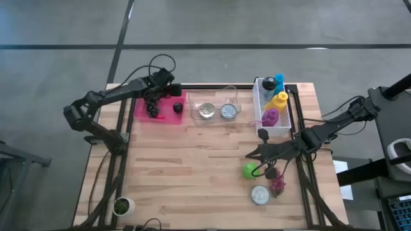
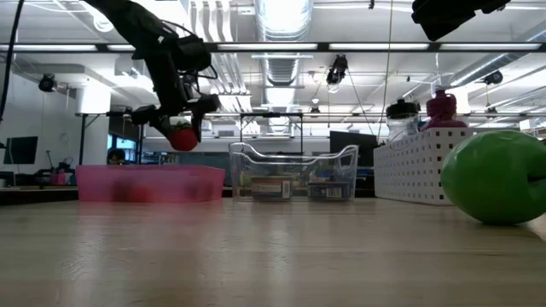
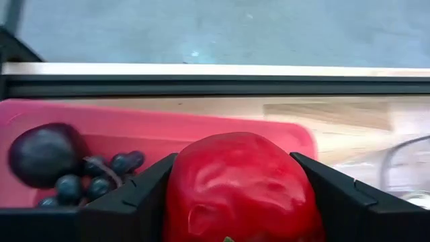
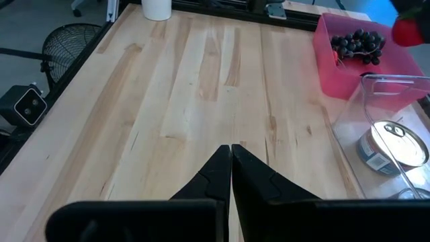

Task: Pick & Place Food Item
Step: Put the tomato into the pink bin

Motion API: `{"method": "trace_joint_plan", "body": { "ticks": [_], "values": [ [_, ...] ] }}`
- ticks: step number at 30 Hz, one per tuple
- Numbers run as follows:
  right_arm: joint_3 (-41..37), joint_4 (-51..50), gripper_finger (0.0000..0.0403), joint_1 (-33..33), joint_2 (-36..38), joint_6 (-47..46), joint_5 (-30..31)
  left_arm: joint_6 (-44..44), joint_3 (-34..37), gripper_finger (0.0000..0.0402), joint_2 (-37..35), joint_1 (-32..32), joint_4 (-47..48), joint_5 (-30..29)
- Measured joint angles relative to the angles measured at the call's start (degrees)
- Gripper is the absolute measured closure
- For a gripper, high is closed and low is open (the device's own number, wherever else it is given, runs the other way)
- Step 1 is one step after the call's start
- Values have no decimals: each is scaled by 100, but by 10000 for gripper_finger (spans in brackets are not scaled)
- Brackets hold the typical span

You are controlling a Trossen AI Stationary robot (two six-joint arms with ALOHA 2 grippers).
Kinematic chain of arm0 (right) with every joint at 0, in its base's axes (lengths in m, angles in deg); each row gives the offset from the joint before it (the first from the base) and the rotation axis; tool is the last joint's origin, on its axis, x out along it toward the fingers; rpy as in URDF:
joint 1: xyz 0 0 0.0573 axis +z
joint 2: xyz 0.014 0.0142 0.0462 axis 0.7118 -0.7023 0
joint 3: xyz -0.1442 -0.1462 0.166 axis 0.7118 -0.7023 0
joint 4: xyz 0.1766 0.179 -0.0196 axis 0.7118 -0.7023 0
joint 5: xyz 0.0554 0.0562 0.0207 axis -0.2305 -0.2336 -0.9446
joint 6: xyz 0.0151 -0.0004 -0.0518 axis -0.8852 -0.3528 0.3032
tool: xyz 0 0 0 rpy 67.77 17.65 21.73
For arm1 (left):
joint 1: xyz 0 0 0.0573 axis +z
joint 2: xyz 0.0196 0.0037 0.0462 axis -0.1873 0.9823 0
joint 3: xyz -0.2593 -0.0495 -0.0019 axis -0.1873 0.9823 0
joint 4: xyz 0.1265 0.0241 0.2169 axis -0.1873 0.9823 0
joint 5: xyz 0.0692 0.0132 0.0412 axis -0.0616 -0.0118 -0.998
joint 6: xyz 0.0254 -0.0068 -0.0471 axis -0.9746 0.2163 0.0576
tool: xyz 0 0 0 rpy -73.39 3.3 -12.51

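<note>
Risk entry: left claw (image 3: 235,202) clamped on red fruit (image 3: 238,188), hanging above pink tray (image 1: 168,117) at the surface's far left edge. Release too early and it bounces onto grapes (image 1: 152,108) or over the rim. Right claw (image 4: 230,165), fingers together, waits near right edge.

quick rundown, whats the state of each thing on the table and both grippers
left gripper: gripping the red food item, held above the pink bin
red food item: gripped, off the table
pink bin: holds grapes and a dark round fruit
grapes: lying in the pink bin
clear bin: holds two cans
white basket: upright, holds bottles
right gripper: shut, empty
green ball: on the table
</note>
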Motion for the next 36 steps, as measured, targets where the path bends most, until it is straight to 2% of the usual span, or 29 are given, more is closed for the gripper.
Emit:
{"method": "trace_joint_plan", "body": {
  "ticks": [3,8,19,26,33,36],
  "values": [
    [0,0,394,0,0,0,0,-56,-172,142,-2,166,163,366],
    [0,0,394,0,2,0,0,-60,-211,146,-2,367,223,642],
    [0,0,394,-1,1,1,1,-18,-276,146,662,537,252,685],
    [0,0,394,-2,0,0,0,-118,-320,135,691,622,295,681],
    [0,0,394,0,2,1,2,-115,-313,144,691,619,295,683],
    [0,10,394,-2,2,361,2,-113,-313,140,694,619,295,738]
  ]
}}
